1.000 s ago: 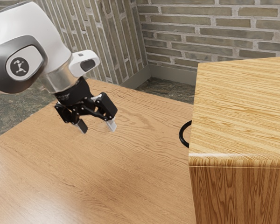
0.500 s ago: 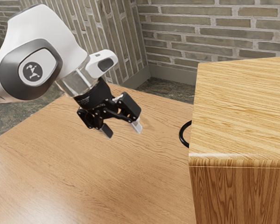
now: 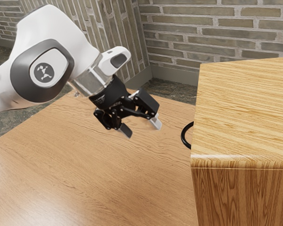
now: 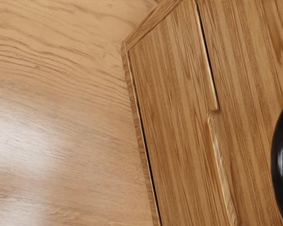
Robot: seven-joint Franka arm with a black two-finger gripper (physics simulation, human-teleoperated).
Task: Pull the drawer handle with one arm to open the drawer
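The drawer handle (image 3: 185, 134), a black loop, is projecting from the front face of the wooden cabinet (image 3: 245, 117) at the exterior view's right. It is facing the arm and sitting a little above the worktop (image 3: 61, 165). In the wrist view the handle (image 4: 280, 160) is showing as a dark curved bar against the cabinet's grained front. The panels there are appearing flush with one another along narrow seams. The cabinet is standing on the worktop.

The end effector (image 3: 142, 128) is hanging in the air above the worktop. It is near the handle but apart from it, toward the exterior view's left. Its two fingers are standing wide apart and gripping nothing, and they are pointing down and toward the cabinet. The white arm (image 3: 42, 70) is reaching in from the exterior view's left. A brick wall (image 3: 217, 28) is running behind the worktop, with a dark stone floor (image 3: 170, 87) lying at its foot.
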